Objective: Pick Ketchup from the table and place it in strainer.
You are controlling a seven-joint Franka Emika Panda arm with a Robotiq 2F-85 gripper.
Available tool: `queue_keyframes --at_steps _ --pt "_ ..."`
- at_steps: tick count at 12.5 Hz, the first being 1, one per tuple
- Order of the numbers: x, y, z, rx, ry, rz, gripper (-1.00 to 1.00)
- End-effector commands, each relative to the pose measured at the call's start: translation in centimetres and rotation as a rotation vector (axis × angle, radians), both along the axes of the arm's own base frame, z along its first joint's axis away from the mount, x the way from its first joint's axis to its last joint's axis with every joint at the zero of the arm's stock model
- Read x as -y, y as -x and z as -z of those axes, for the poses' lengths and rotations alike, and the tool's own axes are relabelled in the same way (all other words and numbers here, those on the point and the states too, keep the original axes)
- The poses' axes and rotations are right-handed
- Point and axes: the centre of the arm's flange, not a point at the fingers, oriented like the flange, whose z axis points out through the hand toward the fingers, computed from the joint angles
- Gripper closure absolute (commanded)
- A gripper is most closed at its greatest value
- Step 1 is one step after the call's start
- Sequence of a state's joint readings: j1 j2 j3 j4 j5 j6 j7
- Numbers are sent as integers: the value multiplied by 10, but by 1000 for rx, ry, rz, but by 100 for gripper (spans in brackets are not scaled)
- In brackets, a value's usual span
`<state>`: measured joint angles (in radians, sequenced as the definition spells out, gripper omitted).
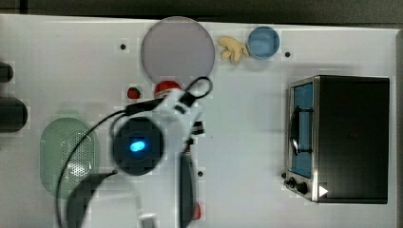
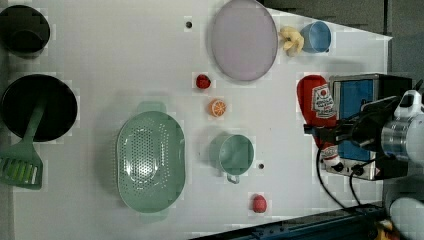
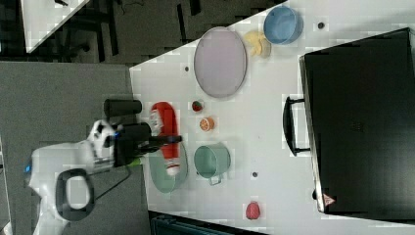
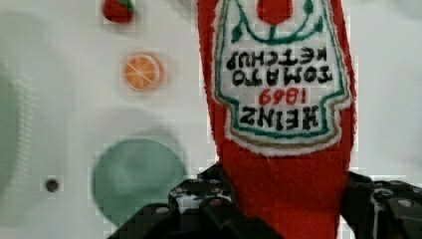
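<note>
The ketchup (image 4: 278,99) is a soft red bottle with a white Heinz label, and my gripper (image 4: 283,199) is shut on its narrow end. It hangs lifted off the table in the left view as the ketchup (image 2: 317,100), with the gripper (image 2: 325,132) across it. From above, the ketchup (image 1: 167,87) shows as a red blob just below the plate, partly under my arm. The strainer (image 2: 120,150), a pale mint-green oval basket, sits apart on the table, at the top view's left as the strainer (image 1: 47,142). In the right view the ketchup (image 3: 165,127) overlaps the strainer (image 3: 164,182).
A teal mug (image 2: 235,152), an orange slice (image 2: 217,107) and a strawberry (image 2: 202,81) lie between strainer and plate (image 2: 243,40). A pinkish lump (image 2: 258,203) is near the table edge. A toaster oven (image 1: 342,137) stands at the top view's right. Black pots (image 2: 37,107) are at the left view's left.
</note>
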<state>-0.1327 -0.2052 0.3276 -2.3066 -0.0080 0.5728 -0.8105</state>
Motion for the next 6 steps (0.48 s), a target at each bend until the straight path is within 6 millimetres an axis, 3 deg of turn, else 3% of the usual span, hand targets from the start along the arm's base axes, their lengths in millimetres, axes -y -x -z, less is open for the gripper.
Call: queue_keyframes --at_steps 1,6 --pt "-80 17 10 -22 -16 78 -21" --pt "-180 51 32 -10 -44 221 -21"
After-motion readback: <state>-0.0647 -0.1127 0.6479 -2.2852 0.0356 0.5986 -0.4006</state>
